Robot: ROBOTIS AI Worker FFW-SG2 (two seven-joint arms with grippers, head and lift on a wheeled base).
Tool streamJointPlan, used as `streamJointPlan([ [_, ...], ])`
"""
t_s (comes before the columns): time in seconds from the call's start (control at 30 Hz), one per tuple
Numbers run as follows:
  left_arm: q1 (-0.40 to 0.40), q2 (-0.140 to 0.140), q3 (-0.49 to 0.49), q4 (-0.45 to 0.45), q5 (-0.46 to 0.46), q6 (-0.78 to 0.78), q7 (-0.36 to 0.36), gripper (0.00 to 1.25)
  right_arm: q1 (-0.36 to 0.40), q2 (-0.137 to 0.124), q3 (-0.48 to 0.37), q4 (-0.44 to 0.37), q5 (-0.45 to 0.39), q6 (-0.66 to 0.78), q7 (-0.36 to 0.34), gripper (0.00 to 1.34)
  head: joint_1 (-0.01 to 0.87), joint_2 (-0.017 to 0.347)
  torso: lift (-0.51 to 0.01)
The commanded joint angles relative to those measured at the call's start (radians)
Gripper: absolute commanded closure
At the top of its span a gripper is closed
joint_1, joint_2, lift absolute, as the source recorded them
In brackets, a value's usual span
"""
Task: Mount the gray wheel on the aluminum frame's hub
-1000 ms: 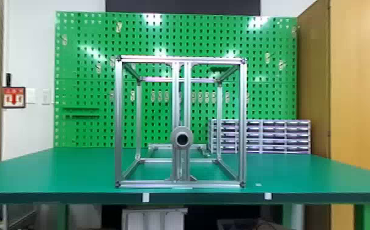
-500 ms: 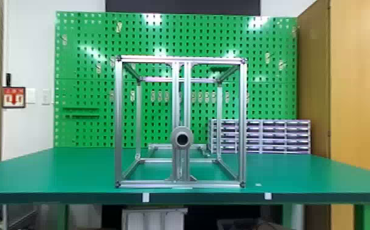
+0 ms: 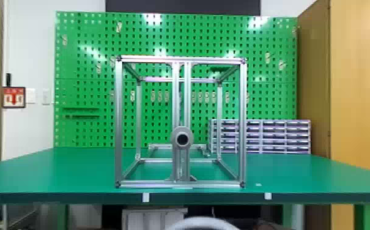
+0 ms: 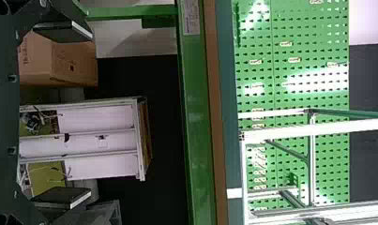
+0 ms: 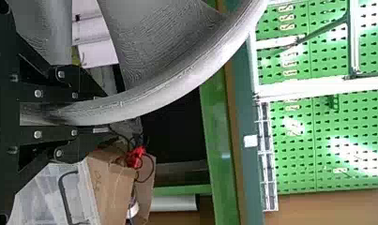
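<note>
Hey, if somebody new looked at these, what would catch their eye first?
Probably the big aluminum frame on the green table, before a green pegboard, with its round hub low at the front's middle. Next, in the right wrist view, the large gray wheel, its rim clamped in the right hand.

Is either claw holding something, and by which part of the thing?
Yes: the right claw holds the wheel by its rim. The left claw is open, with nothing in it.
</note>
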Motion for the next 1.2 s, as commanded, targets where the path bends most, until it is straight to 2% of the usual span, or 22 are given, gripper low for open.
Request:
streamJointPlan([
  [0.0, 0.001, 0.000, -0.003, 0.001, -0.003, 0.002, 0.001, 0.12, -0.033, 0.003, 0.005, -0.057, -0.040, 0.079, -0.009, 1.07, -0.005, 0.006, -0.499],
  [0.17, 0.002, 0.000, -0.006, 0.001, -0.009, 0.009, 0.000, 0.12, -0.081, 0.008, 0.005, -0.134, -0.073, 0.200, -0.034, 1.08, -0.005, 0.006, -0.499],
  [0.4, 0.002, 0.003, -0.018, 0.001, -0.020, 0.023, 0.000, 0.12, -0.173, 0.028, -0.007, -0.217, -0.117, 0.384, -0.054, 1.09, -0.005, 0.006, -0.499],
  [0.73, 0.001, 0.015, -0.035, 0.001, -0.026, 0.038, 0.000, 0.12, -0.263, 0.033, -0.006, -0.243, -0.218, 0.470, -0.098, 1.09, -0.005, 0.006, -0.499],
  [1.17, 0.001, 0.037, -0.043, 0.001, -0.026, 0.044, 0.000, 0.12, -0.338, 0.033, -0.006, -0.327, -0.297, 0.528, -0.164, 1.09, -0.005, 0.006, -0.499],
])
